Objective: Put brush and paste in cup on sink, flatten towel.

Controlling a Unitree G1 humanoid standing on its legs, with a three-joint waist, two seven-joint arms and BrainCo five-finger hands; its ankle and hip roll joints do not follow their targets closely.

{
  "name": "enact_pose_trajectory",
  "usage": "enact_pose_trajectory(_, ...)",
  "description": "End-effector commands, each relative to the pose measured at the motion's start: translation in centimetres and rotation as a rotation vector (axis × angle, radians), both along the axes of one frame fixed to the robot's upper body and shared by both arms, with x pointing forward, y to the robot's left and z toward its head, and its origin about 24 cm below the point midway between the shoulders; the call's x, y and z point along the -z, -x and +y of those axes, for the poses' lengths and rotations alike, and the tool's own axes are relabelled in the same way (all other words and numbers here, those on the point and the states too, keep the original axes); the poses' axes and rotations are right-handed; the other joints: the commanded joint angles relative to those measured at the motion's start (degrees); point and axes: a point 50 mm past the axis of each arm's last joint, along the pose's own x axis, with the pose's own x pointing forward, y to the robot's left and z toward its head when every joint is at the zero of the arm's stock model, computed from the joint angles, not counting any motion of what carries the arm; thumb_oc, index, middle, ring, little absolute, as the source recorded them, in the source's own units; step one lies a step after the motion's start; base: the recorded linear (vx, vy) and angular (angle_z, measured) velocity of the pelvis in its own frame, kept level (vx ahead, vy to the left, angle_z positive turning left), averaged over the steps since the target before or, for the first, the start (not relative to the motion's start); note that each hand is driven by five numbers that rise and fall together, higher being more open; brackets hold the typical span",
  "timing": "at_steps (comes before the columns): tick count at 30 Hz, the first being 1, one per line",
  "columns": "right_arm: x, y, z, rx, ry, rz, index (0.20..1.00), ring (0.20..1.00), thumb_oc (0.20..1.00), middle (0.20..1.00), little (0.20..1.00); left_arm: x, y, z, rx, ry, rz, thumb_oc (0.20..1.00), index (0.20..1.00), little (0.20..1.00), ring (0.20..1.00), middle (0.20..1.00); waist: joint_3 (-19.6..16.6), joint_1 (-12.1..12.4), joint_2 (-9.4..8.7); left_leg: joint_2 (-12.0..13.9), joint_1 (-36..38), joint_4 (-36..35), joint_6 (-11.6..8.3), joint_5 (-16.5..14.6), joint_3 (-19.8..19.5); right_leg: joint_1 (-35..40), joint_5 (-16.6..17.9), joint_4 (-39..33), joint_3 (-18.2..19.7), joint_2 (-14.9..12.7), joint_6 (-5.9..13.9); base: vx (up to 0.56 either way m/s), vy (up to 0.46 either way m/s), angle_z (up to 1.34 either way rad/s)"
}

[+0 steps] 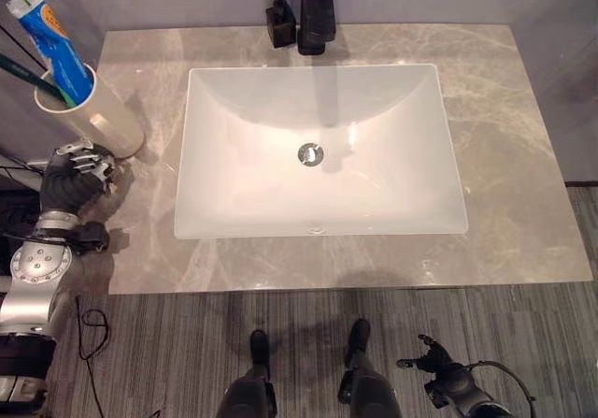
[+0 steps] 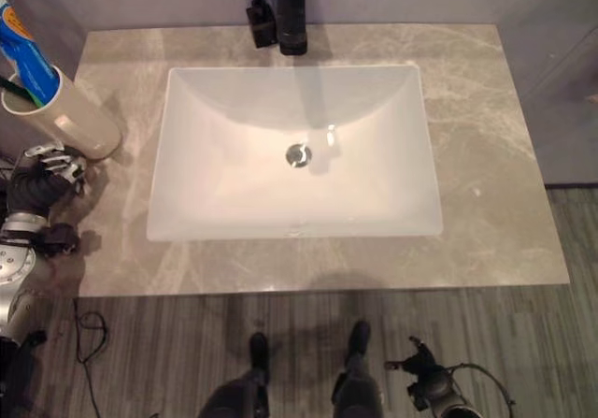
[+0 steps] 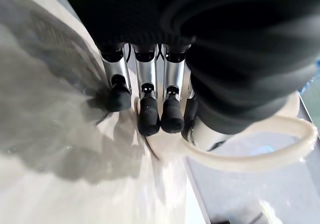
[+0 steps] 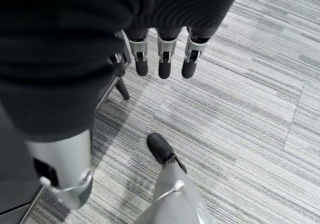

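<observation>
A cream cup [image 1: 89, 109] is seen standing on the grey marbled counter [image 1: 523, 184], at its left edge and left of the white sink [image 1: 318, 156]. In the cup a blue and white paste tube [image 1: 51, 39] stands upright with its top leaning to the left, and a dark green brush [image 1: 33, 77] is propped beside it, its handle slanting out over the rim to the left. The left hand [image 1: 77, 173] is placed on the counter just beside the base of the cup; in the left wrist view its fingers [image 3: 148, 115] are held fairly straight and close together, with their dark tips against the cup's wall near its foot, and the cup is clasped by them at its handle. The right hand [image 1: 439, 367] hangs low over the striped floor [image 4: 240, 103], well apart from the counter, with its fingers [image 4: 164, 63] relaxed and spread and nothing held. At the back of the counter a black tap [image 1: 316, 11] is set behind the sink, and a small dark vase with a white flower [image 1: 277, 11] stands just to its left. A towel cannot be made out.
</observation>
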Motion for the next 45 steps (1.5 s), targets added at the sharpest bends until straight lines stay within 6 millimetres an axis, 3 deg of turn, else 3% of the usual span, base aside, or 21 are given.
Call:
enact_pose_trajectory(1, -0.7, -1.4, 0.1, -0.010, -0.004, -0.047, 1.000, 1.000, 1.000, 1.000, 1.000, -3.4, -1.1, 0.8, -0.052, -0.066, -0.092, 0.200, 0.200, 0.200, 0.200, 0.200, 1.4, -0.3, 1.46, -1.1, -1.9, 0.0, 1.87, 1.4, -1.3, 5.1, 3.1, 5.7, 1.4, -3.2, 5.61, 0.00, 0.004, -0.05)
enact_pose_trajectory(5, -0.8, -1.7, 0.3, -0.025, -0.003, -0.054, 1.000, 1.000, 1.000, 1.000, 1.000, -4.8, -1.8, 1.0, -0.067, -0.091, -0.106, 0.200, 0.200, 0.200, 0.200, 0.200, 1.5, -0.5, 1.27, -1.2, -2.3, 0.0, 1.81, 1.5, -1.3, 5.0, 3.7, 5.2, 1.5, -3.2, 5.76, 0.00, 0.000, -0.08)
enact_pose_trajectory(14, -1.5, -3.4, 1.7, -0.068, -0.040, -0.112, 1.000, 1.000, 1.000, 1.000, 1.000, -9.9, -4.7, 0.1, -0.099, -0.132, -0.181, 0.200, 0.200, 0.200, 0.200, 0.200, 1.8, -1.8, 0.82, -1.1, -4.2, 0.0, 1.80, 1.5, -0.3, 3.5, 7.5, 2.8, 2.7, -2.8, 6.46, 0.00, 0.003, -0.03)
enact_pose_trajectory(22, -1.1, -2.9, 1.8, -0.065, -0.043, -0.092, 1.000, 1.000, 1.000, 1.000, 1.000, -10.8, -5.5, -0.4, -0.123, -0.127, -0.204, 0.200, 0.200, 0.200, 0.200, 0.200, 2.1, -2.4, 0.27, -0.9, -5.0, 0.0, 1.85, 1.6, -0.1, 2.9, 8.4, 2.5, 2.9, -2.5, 6.46, 0.00, 0.008, -0.09)
enact_pose_trajectory(26, -0.8, -2.4, 1.7, -0.058, -0.041, -0.075, 1.000, 1.000, 1.000, 1.000, 1.000, -10.2, -5.1, -0.7, -0.099, -0.127, -0.209, 0.200, 0.200, 0.200, 0.200, 0.200, 2.0, -2.1, 0.21, -0.9, -4.8, 0.0, 1.92, 1.3, -0.2, 3.3, 8.1, 2.4, 2.7, -2.6, 6.46, 0.00, 0.000, 0.00)
enact_pose_trajectory(30, -0.9, -2.3, 1.6, -0.059, -0.040, -0.083, 1.000, 1.000, 1.000, 1.000, 1.000, -8.4, -3.3, 0.1, -0.085, -0.134, -0.197, 0.200, 0.200, 0.200, 0.200, 0.200, 1.7, -1.3, 0.25, -1.2, -4.3, 0.0, 1.99, 1.0, -0.3, 3.6, 7.6, 2.4, 2.5, -2.8, 6.40, 0.00, 0.000, 0.00)
enact_pose_trajectory(31, -1.0, -2.3, 1.5, -0.060, -0.040, -0.089, 1.000, 1.000, 1.000, 1.000, 1.000, -7.6, -2.1, 0.9, -0.094, -0.145, -0.189, 0.200, 0.200, 0.200, 0.200, 0.200, 1.6, -0.9, 0.45, -1.4, -4.3, 0.0, 1.99, 0.9, -0.3, 3.7, 7.5, 2.3, 2.3, -2.9, 6.40, 0.01, 0.014, -0.04)
enact_pose_trajectory(35, -1.4, -2.6, 1.0, -0.070, -0.034, -0.112, 1.000, 1.000, 1.000, 1.000, 1.000, -6.4, -0.1, 3.2, -0.177, -0.179, -0.142, 0.200, 0.200, 0.200, 0.200, 0.200, 1.8, -0.2, 0.84, -1.6, -4.3, 0.0, 2.02, 0.9, -0.1, 3.9, 7.3, 1.9, 1.9, -3.1, 6.40, 0.00, 0.010, -0.03)
enact_pose_trajectory(41, -2.0, -3.6, 1.4, -0.096, -0.038, -0.151, 1.000, 1.000, 1.000, 1.000, 1.000, -8.0, -0.1, 5.4, -0.309, -0.166, -0.162, 0.200, 0.200, 0.200, 0.200, 0.200, 2.9, -0.3, -0.16, -0.9, -5.1, 2.2, 2.34, 0.4, 1.6, 3.2, 8.8, 1.6, 3.1, -2.8, 6.46, -0.03, -0.006, 0.02)
enact_pose_trajectory(45, -2.1, -3.6, 1.1, -0.105, -0.033, -0.151, 1.000, 1.000, 1.000, 1.000, 1.000, -10.9, -1.5, 5.2, -0.340, -0.149, -0.209, 0.200, 0.200, 0.200, 0.200, 0.200, 3.3, -1.2, -1.30, -0.2, -7.6, 5.5, 2.52, -0.6, 2.3, 2.1, 11.0, 1.7, 3.8, -2.6, 6.46, -0.04, -0.021, -0.29)
